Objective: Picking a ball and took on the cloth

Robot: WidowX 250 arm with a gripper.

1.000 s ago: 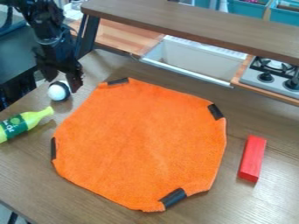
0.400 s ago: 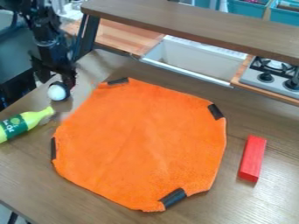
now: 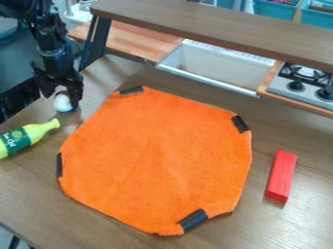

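Observation:
At the upper left, the black gripper (image 3: 62, 93) hangs low over the table, open, with one finger on each side of the ball. The white ball (image 3: 63, 102) has a dark part on its right and rests on the table, its upper part partly behind the gripper. To its right lies the orange cloth (image 3: 156, 160), spread flat, with black patches at several places along its edge.
A yellow-green toy bottle (image 3: 26, 137) lies at the left, close below the ball. A red block (image 3: 281, 176) lies right of the cloth. Behind are a raised shelf (image 3: 214, 24), a white sink (image 3: 211, 68) and a stove (image 3: 304, 85).
The gripper has moved slightly left and come down around the ball, which now shows higher between the fingers. The ball, cloth, bottle and block look unmoved.

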